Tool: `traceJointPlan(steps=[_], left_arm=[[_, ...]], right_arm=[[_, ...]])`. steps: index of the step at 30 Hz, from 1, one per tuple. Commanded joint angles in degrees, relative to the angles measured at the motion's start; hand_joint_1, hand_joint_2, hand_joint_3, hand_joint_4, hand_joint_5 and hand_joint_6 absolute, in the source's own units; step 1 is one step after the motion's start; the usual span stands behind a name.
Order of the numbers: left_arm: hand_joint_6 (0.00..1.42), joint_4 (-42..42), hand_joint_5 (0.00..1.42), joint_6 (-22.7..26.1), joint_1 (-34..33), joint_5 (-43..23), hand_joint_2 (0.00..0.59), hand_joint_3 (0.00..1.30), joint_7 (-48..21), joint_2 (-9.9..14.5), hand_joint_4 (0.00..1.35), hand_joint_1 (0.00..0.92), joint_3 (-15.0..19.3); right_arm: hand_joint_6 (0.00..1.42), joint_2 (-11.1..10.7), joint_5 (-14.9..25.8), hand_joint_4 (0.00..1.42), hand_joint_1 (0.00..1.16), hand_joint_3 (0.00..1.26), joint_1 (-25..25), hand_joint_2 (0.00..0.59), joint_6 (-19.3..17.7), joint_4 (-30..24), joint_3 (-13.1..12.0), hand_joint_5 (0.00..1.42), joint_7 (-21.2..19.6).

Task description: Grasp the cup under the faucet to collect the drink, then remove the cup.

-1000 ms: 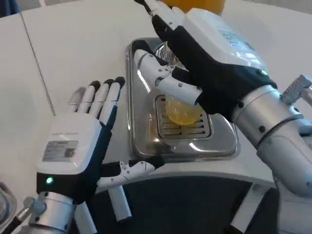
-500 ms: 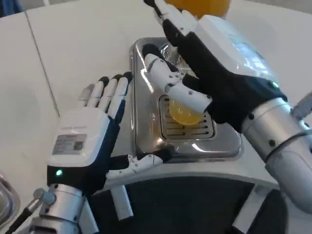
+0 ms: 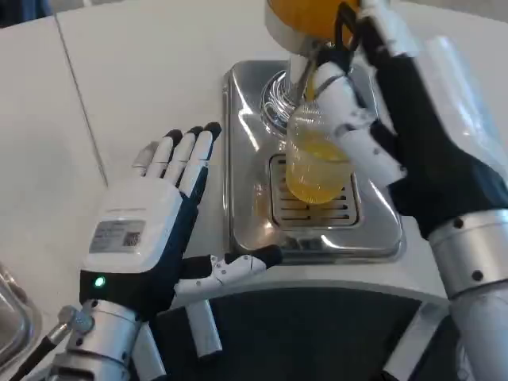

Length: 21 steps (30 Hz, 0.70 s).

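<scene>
Cup not yet grasped: right hand (image 3: 413,151) open near the cup (image 3: 316,157), part-full of orange drink, on the drip tray (image 3: 246,159) beneath the faucet (image 3: 300,70); left hand (image 3: 155,230) open above the desk (image 3: 143,71); removal remaining.

The robot's right hand (image 3: 413,135) is open near a clear plastic cup (image 3: 316,155) partly filled with orange drink, which stands on the slotted grate of a shiny steel drip tray (image 3: 246,190) on the white table (image 3: 143,71). The cup sits just below the orange dispenser tank (image 3: 305,16) and beside its chrome base. The left hand (image 3: 147,234) is held raised beside the tray, fingers spread, thumb reaching toward the tray's front edge.
</scene>
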Motion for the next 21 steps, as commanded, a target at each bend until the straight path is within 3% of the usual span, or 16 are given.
traceJointPlan(steps=[1, 5, 10, 12, 15, 18, 21], left_arm=[[0.04, 0.75, 0.01, -0.49, -0.06, -0.14, 0.043, 0.0, -0.34, 0.5, 0.0, 0.122, -0.62], [0.04, 0.95, 0.01, -0.73, 0.14, -0.2, 0.043, 0.0, -0.01, 0.55, 0.0, 0.12, -0.66], [0.04, 1.94, 0.01, -1.27, -0.77, -0.84, 0.044, 0.0, -0.02, 0.25, 0.0, 0.118, -0.84], [0.04, 2.51, 0.01, -1.46, -1.52, -1.33, 0.044, 0.0, -0.07, -0.05, 0.0, 0.118, -0.92], [0.04, 3.42, 0.01, -1.48, -2.86, -2.04, 0.044, 0.0, -0.24, -0.57, 0.0, 0.117, -1.21], [0.05, 4.98, 0.02, -1.82, -4.96, -1.59, 0.045, 0.0, 0.36, -0.6, 0.0, 0.106, -2.41], [0.06, 7.11, 0.02, -2.08, -7.1, -2.08, 0.043, 0.0, 0.9, -1.41, 0.0, 0.089, -3.36]], right_arm=[[0.0, 2.06, 0.97, 0.0, 0.0, 0.0, 2.15, 0.586, -5.24, 0.37, -0.86, 0.0, -7.88], [0.0, 3.63, 3.96, 0.0, 0.0, 0.0, 2.98, 0.586, -7.92, 0.99, -2.4, 0.0, -11.86], [0.0, 3.04, 7.55, 0.0, 0.0, 0.0, 6.31, 0.586, -8.56, -0.76, -4.05, 0.0, -10.31], [0.0, 1.21, 9.39, 0.0, 0.0, 0.0, 11.28, 0.586, -9.56, -3.47, -5.09, 0.0, -8.89], [0.0, -1.95, 12.35, 0.0, 0.17, 0.0, 17.11, 0.566, -12.19, -5.98, -7.2, 0.0, -7.25], [0.0, -6.91, 19.98, 0.0, 0.23, 0.0, 24.26, 0.545, -17.37, -7.32, -13.26, 0.0, -4.7], [0.0, -11.1, 23.92, 0.0, 0.24, 0.0, 29.99, 0.531, -22.62, -8.12, -19.17, 0.0, -3.63]])
